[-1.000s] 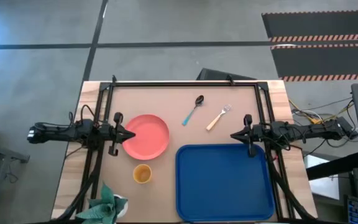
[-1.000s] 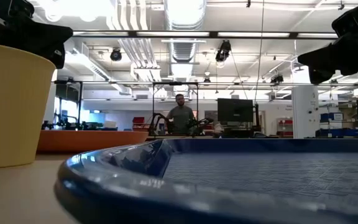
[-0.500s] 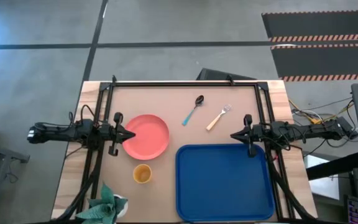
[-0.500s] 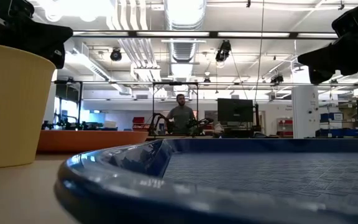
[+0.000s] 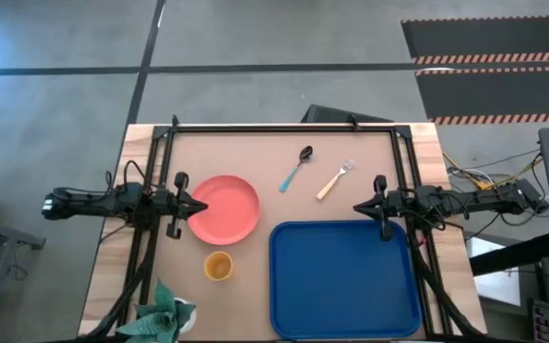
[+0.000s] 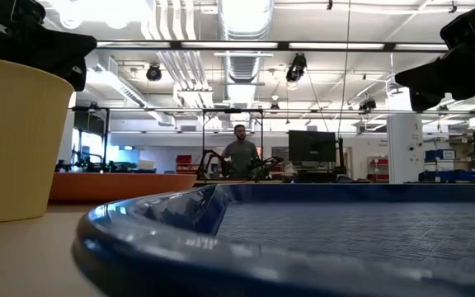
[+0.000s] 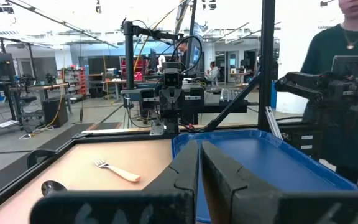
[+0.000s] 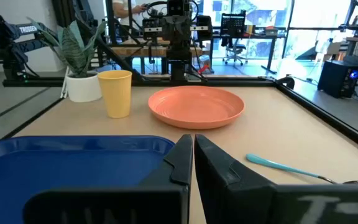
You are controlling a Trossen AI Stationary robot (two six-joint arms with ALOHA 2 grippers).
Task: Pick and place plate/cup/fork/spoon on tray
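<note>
Both my grippers shut, empty. Left gripper [image 5: 201,205] sits mid-left, tips at the plate [image 5: 225,209] rim, so left arm's nearer. Tray [image 5: 345,278] lies lower right; right gripper [image 5: 359,207] by its top edge.

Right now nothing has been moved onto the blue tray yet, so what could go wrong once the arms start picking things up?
The spoon and fork lie flat and thin on the table, so shut fingers may slip off them. The cup stands close to the plate and the plant; the left gripper reaching in might knock it over. The plate is wide and low, so it may tip against the tray rim.
</note>
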